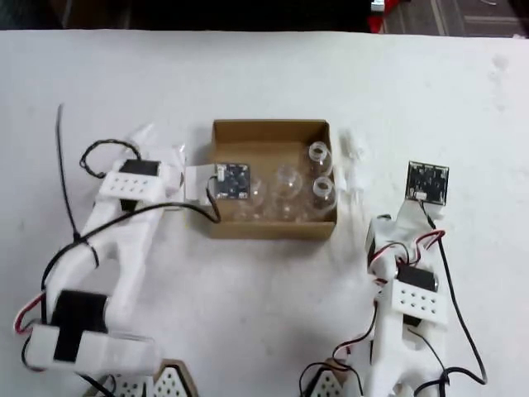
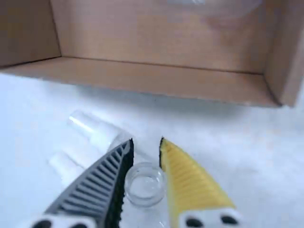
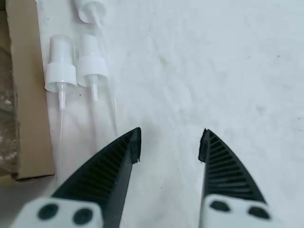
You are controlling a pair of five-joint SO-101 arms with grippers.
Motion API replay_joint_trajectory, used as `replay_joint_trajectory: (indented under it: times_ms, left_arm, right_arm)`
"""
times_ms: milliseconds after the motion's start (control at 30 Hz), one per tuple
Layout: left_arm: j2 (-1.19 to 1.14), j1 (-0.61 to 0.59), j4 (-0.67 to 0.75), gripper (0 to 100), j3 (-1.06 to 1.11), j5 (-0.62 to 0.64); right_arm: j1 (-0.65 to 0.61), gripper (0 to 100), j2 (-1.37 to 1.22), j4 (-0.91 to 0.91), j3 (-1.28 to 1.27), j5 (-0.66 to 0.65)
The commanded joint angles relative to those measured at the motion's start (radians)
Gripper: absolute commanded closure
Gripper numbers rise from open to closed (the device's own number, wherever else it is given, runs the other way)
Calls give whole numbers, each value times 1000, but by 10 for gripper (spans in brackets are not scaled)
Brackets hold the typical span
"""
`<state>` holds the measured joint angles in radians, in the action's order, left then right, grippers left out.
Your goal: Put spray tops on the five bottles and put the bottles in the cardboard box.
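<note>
My left gripper has its grey and yellow fingers closed on the neck of a clear open-topped bottle. Two white spray tops lie on the table beside it, and the cardboard box stands just beyond. From above, the box holds several clear bottles without tops, and the left arm reaches to the box's left side. My right gripper hangs open over bare table, nothing between its black fingers. Three spray tops lie ahead of it beside the box wall.
The right arm stands right of the box, with spray tops between it and the box. Cables trail from both arms. White table stretches behind the box and between the two arms.
</note>
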<state>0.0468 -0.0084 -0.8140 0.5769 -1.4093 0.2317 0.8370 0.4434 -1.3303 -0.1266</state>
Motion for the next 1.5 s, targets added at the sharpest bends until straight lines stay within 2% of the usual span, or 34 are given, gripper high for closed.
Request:
replay_joint_trajectory:
  times_ms: [0, 133, 367, 467, 567, 667, 767, 967, 1033, 1133, 1333, 1467]
  left_arm:
    - [177, 8, -100, 930, -66, 34]
    - [288, 31, -155, 975, -69, 86]
    - [473, 85, -133, 976, -71, 434]
    - [527, 96, -127, 976, -71, 632]
    - [558, 85, -31, 975, -69, 881]
    - [559, 67, 124, 973, -60, 1140]
    - [558, 94, 275, 973, -31, 1320]
    - [556, 213, 641, 976, 75, 1379]
    - [535, 246, 717, 976, 97, 1379]
    - [427, 269, 747, 976, 61, 1387]
    - [81, 209, 740, 976, -130, 1550]
    - [5, 203, 749, 976, -150, 1557]
  right_arm:
    - [-12, 818, 8, -24, 6, -15]
    - [-12, 818, 8, -22, 6, -15]
    - [-7, 818, 8, -19, 6, -15]
    - [-7, 818, 8, -18, 6, -15]
    - [-7, 818, 8, -18, 6, -15]
    - [-7, 818, 8, -18, 6, -15]
    - [-7, 818, 8, -18, 6, -15]
    - [-8, 818, 8, -18, 6, -15]
    - [-8, 818, 8, -21, 6, -15]
    - [-10, 818, 8, -22, 6, -15]
    - [-8, 818, 8, -24, 6, -15]
    - [-8, 818, 8, -24, 6, -15]
